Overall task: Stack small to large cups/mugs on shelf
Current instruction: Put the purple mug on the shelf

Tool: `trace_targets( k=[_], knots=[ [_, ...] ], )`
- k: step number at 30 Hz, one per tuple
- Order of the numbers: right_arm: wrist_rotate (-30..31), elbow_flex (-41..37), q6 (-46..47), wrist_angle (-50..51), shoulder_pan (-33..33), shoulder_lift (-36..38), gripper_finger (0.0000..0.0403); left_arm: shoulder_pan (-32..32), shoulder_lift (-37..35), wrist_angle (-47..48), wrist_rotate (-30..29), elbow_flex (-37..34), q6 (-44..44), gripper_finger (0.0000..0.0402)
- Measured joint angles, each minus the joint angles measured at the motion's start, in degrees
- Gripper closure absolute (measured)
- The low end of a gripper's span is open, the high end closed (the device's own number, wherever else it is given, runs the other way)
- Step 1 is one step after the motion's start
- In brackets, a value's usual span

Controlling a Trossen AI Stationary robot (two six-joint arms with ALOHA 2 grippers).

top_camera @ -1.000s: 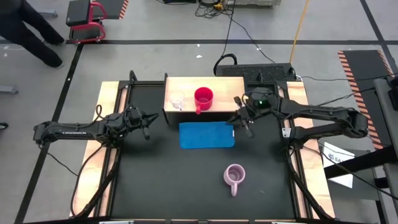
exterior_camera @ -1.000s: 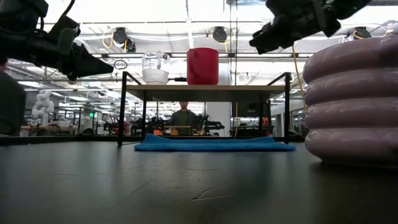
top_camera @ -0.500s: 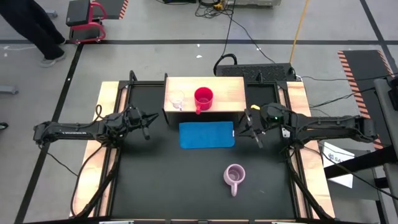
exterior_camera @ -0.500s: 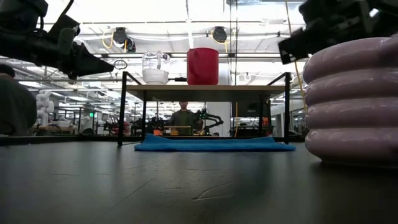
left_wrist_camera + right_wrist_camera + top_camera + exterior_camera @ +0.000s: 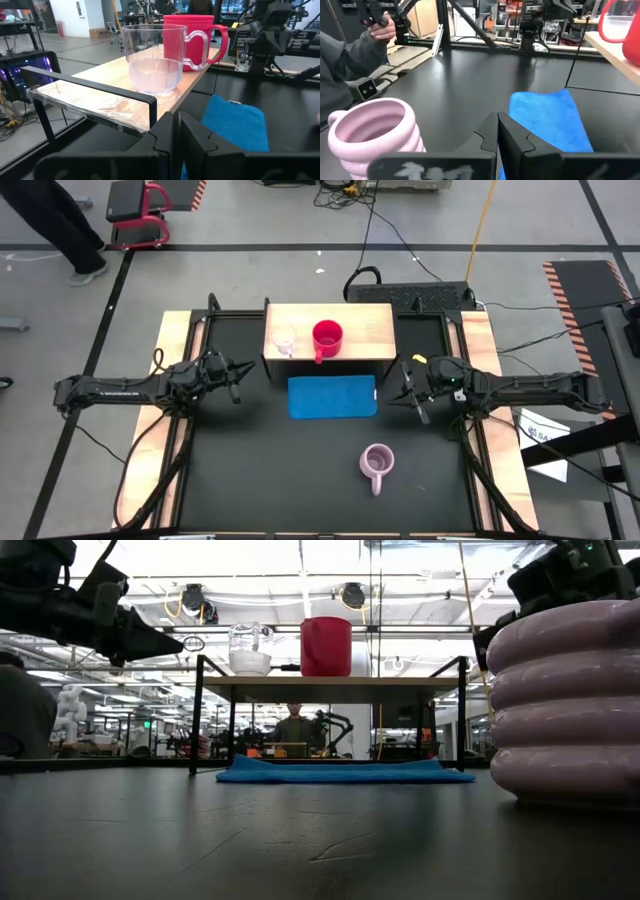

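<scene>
1. While the glass cup (image 5: 284, 340) and red mug (image 5: 327, 335) stand at the shelf's (image 5: 370, 330) front edge, the lilac mug (image 5: 377, 462) waits near the table's (image 5: 250, 470) front edge.
2. Right gripper (image 5: 410, 393), fingers closed and empty, should open, descend, and grasp the rim squarely.
3. Left gripper (image 5: 236, 377) idles closed.

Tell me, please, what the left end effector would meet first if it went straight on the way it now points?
Most likely the glass cup on the shelf. The left end effector, fingers shut, points at it, with the red mug just behind. Depth is unclear, so it might catch the shelf's edge first.
</scene>
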State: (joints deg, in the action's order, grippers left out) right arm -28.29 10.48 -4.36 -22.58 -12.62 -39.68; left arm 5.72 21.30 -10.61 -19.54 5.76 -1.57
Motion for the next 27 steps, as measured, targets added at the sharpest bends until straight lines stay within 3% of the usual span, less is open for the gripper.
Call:
trace_targets(
  k=[4,11,15,22,27],
  knots=[
    [0.0,-1.8,0.7,-1.0,0.0,-0.1,0.0403,0.0,0.0,-0.1,0.4,0.0,-2.3,0.0371],
    [1.1,-9.4,2.5,-16.5,0.0,0.0,0.0403,0.0,0.0,0.9,3.0,0.0,-2.6,0.0371],
    [4.4,-9.4,2.9,-13.1,-0.1,0.0,0.0403,0.0,0.0,1.1,3.0,0.0,-1.7,0.0371],
    [4.2,-9.5,2.1,-12.8,0.0,0.2,0.0403,-0.5,-0.4,1.7,3.2,0.0,1.3,0.0371],
    [4.0,-9.6,2.1,-12.7,0.2,0.2,0.0403,-3.5,-0.5,1.5,7.2,0.0,2.5,0.0371]
  ],
)
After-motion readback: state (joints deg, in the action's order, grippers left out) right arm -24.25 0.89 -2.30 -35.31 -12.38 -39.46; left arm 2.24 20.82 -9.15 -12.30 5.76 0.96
